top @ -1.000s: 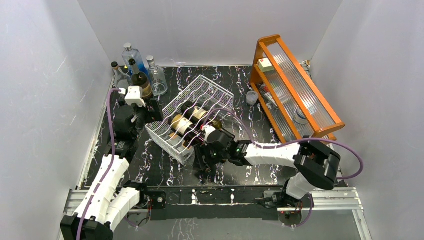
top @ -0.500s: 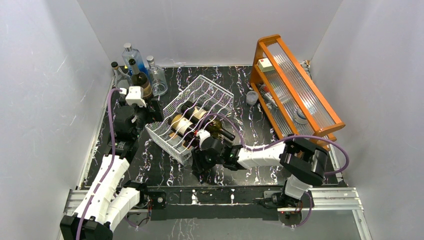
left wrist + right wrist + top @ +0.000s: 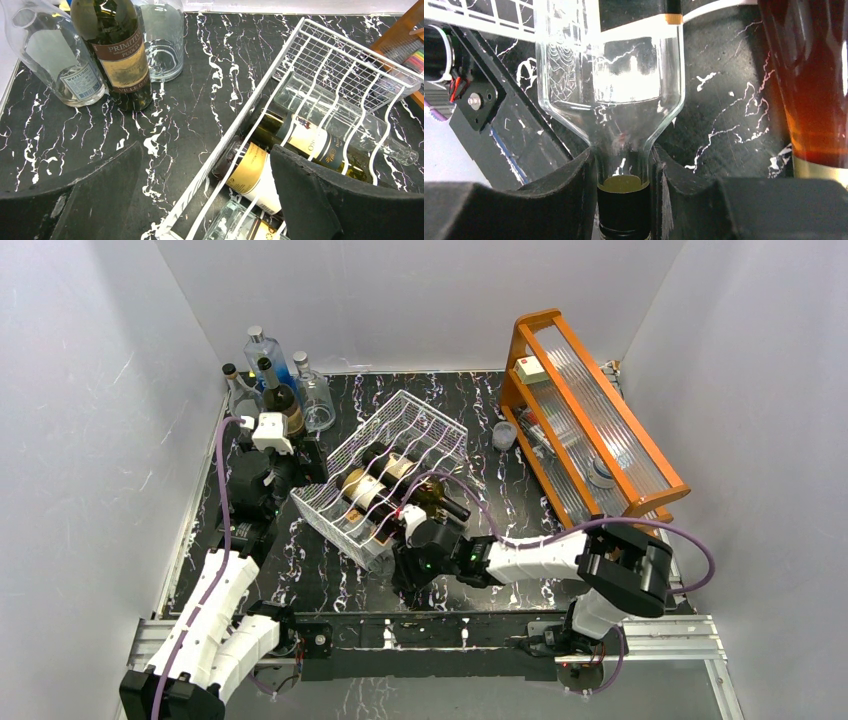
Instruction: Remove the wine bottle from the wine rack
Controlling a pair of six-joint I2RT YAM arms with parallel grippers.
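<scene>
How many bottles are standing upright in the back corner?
4, all in the far left corner: a blue bottle rearmost, a tall clear bottle right of it, a dark wine bottle in front, a small clear bottle by the wall. Others could hide behind.

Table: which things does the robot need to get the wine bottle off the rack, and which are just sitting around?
For the job: wine rack; clear wine bottle lying in it; right gripper, shut on that bottle's neck.

Just sitting around: standing bottles in the back left corner; orange wooden frame; small clear cup; left gripper, open and holding nothing.
</scene>
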